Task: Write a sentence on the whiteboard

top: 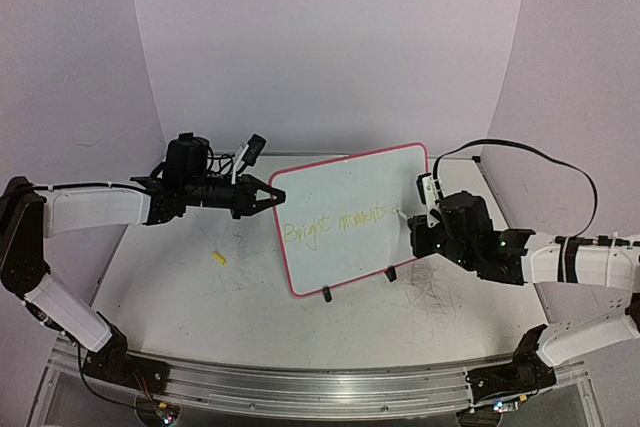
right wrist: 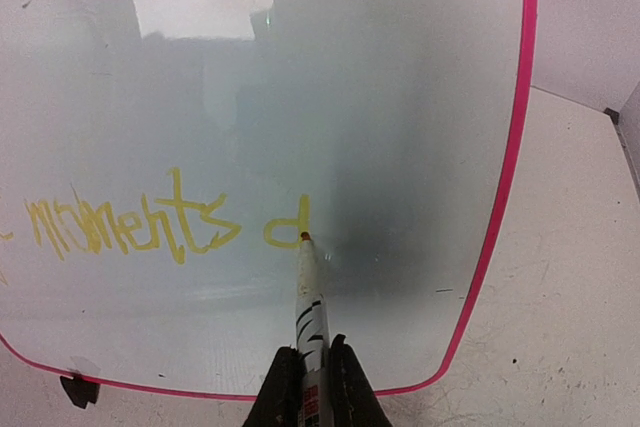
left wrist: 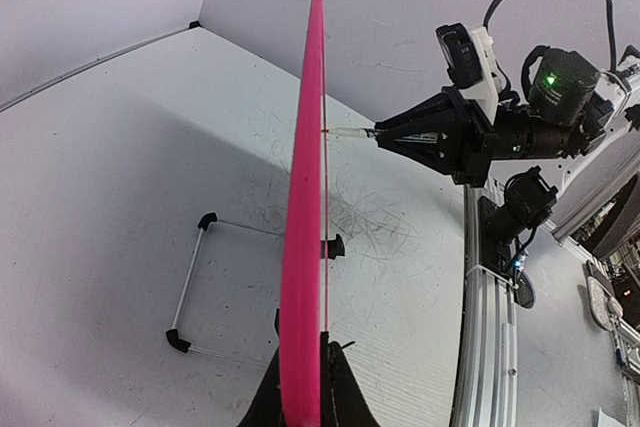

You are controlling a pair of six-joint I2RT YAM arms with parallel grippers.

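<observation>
Writing is under way, and we judge it a little past the halfway mark. The whiteboard [top: 350,179] stands tilted up on the table [top: 190,302], near its middle, between our two arms. Our left jaws are pressed shut on its pink left edge, steadying it; the left wrist view shows the board edge-on between them. Our right jaws pinch a marker [right wrist: 310,307], whose yellow tip touches the board's face. The sentence [right wrist: 130,225] reads "Bright moments" in faint yellow, and a single letter [right wrist: 287,227] that looks like a "d" sits at the tip. The other letters of the last word are left to write. A small yellow piece [top: 219,257] lies on the table, apart from the board.
</observation>
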